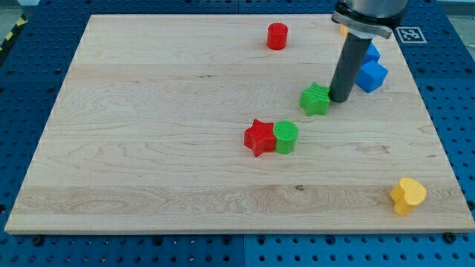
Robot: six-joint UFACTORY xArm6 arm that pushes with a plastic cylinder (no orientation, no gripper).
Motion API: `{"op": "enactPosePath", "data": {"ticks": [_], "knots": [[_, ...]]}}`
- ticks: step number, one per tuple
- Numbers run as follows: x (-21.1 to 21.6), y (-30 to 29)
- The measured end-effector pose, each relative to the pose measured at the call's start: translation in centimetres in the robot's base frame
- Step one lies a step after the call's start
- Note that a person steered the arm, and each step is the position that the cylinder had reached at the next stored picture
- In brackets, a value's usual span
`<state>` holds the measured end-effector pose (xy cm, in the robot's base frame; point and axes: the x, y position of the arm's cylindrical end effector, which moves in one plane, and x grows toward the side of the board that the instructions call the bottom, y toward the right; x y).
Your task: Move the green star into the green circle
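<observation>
Pale wood grain runs across the table (163,133), which lies on a blue pegboard base. At the view's top right the dark rod cuts off at the frame edge and hides part of the blue blocks (370,73) behind it, so their shapes are unclear. There are no jaws; my tip (341,99) sits just right of the ridged green star (315,99), apparently touching. Near the centre, the red star (259,136) touches the green circle (286,137). Smaller: a yellow block (407,195), a red cylinder (277,35).

One camera looks down at a slant from beyond the wooden board (148,148)'s bottom edge, taking in nearly all of it.
</observation>
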<state>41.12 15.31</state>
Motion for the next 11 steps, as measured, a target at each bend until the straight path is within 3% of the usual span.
{"op": "enactPosePath", "data": {"ticks": [2, 5, 6, 8, 9, 10, 11], "knots": [[0.0, -3.1], [-3.7, -9.4], [-3.3, -9.4], [2.2, -9.4], [2.4, -9.4], [-1.6, -9.4], [-8.7, -9.2]]}}
